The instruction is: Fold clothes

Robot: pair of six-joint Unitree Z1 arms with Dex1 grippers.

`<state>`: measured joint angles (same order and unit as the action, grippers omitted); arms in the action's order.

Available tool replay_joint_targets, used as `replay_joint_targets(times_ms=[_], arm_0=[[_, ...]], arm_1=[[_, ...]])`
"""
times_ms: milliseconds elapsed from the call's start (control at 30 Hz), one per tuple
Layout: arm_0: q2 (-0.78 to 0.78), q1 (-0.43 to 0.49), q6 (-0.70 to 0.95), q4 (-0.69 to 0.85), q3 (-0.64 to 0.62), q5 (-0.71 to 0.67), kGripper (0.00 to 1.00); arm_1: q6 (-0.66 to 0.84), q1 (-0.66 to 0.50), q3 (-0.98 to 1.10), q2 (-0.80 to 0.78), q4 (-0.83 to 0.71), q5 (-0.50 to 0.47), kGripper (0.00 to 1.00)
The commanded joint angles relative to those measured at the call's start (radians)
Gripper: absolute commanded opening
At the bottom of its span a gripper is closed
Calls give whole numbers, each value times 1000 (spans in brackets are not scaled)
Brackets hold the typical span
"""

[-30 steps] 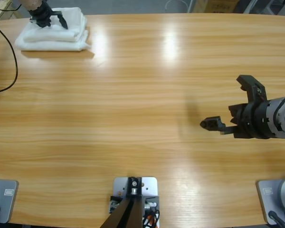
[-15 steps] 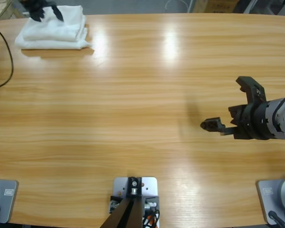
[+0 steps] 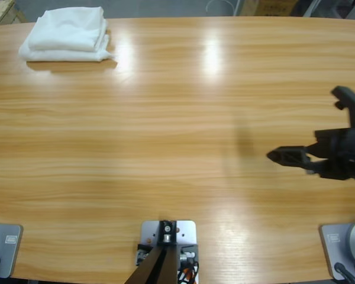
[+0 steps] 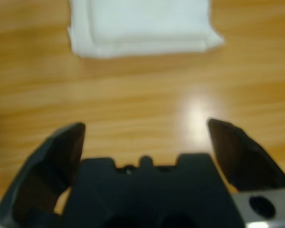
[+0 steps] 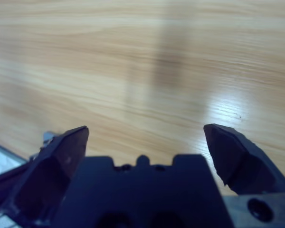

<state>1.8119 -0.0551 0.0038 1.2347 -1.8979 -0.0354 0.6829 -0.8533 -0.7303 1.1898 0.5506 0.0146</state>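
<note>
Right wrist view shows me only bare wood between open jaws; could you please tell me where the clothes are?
Observer: The clothes lie as a folded white stack at the table's far left corner in the high view, far from the right gripper.
Operator: Is the left gripper holding them?
Observer: No. In the left wrist view the left gripper is open and holds nothing, with bare wood between it and the stack.
Operator: Can you see the left arm from above?
Observer: No, the high view shows only the right arm, at the right edge.
</note>
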Motion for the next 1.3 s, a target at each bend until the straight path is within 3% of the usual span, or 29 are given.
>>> replay_joint_targets(times_ms=[33,133,267,467,667,1133,1300], arm_0=[[-521,-60,16,-111,634,-184,1000],[-619,-115,20,-209,815,-212,1000],[-761,-115,22,-275,976,-208,1000],[-930,-119,3,-388,1093,-193,1000],[-904,-120,-26,-400,1099,-176,1000],[-827,-135,-67,-403,1096,-159,1000],[-877,-138,-108,-412,1109,-97,1000]], arm_1=[[-181,-7,-121,-59,247,-131,1000],[-214,-4,-147,-14,359,-321,1000],[-341,65,-161,33,403,-416,1000],[-357,103,-163,19,398,-413,1000],[-357,178,-166,31,400,-416,1000],[-358,180,-167,-11,393,-415,1000],[-359,180,-167,-19,392,-415,1000]])
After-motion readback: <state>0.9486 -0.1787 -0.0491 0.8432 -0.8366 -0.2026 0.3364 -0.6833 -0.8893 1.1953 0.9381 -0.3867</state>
